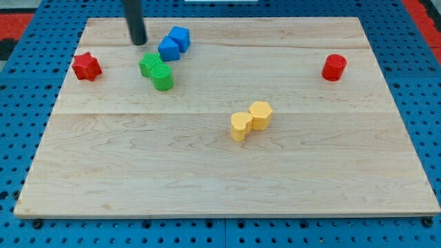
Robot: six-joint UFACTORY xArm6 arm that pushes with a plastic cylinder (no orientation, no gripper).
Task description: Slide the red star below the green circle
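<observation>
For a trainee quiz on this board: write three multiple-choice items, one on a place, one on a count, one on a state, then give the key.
1. Where does the red star-shaped block lie?
A. near the wooden board's left edge
B. at the bottom edge
C. beside the yellow blocks

2. How many blue blocks show?
A. one
B. two
C. four

3. What does my tip touch?
A. the red cylinder
B. a yellow block
C. no block

Key: 1 A, the star sits far left, level with the green blocks. 2 B, a touching pair shows. 3 C, bare wood surrounds the tip, just left of the blue pair.
</observation>
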